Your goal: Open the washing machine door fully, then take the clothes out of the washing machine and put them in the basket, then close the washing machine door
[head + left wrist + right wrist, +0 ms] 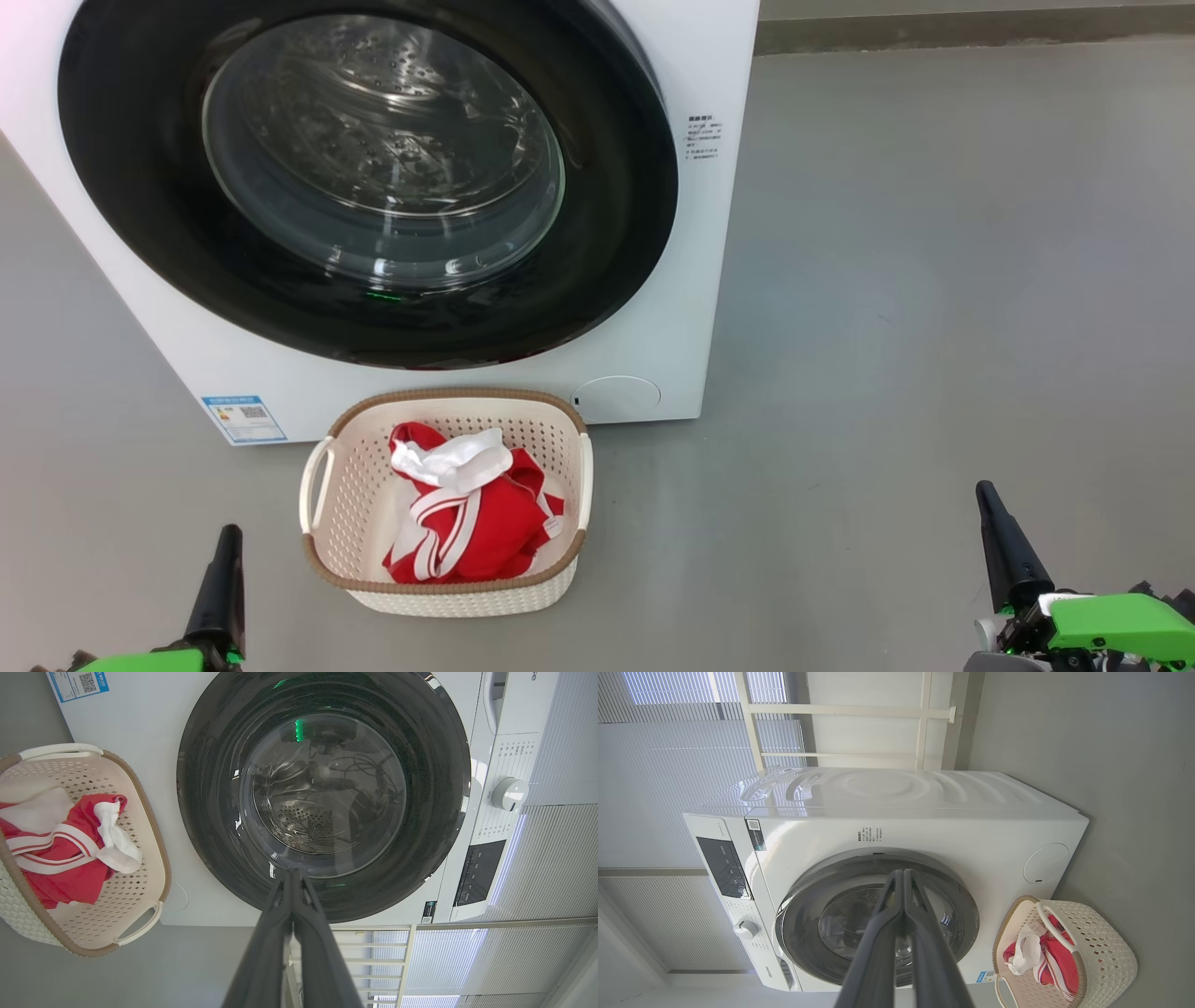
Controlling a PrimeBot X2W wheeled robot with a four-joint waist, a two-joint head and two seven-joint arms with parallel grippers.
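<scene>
Both sets of fingers are pressed together on nothing: left end effector [228,546] near the basket [448,586], right end effector [992,518] well apart. Inside it the clothes [476,532] lie heaped, just before the washing machine [714,280]; the washing machine door [621,233] looks closed. Soft, light fabric, I judge; I'd pinch a strap or bunched fold.

Basket [448,396] sits on the floor [887,373] right before the washing machine [709,233], clothes [476,532] piled in it.

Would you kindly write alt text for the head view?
A white washing machine, its black-rimmed door shut, stands behind a cream basket holding red and white clothes. The left gripper and right gripper, both shut, sit in the lower corners.
</scene>
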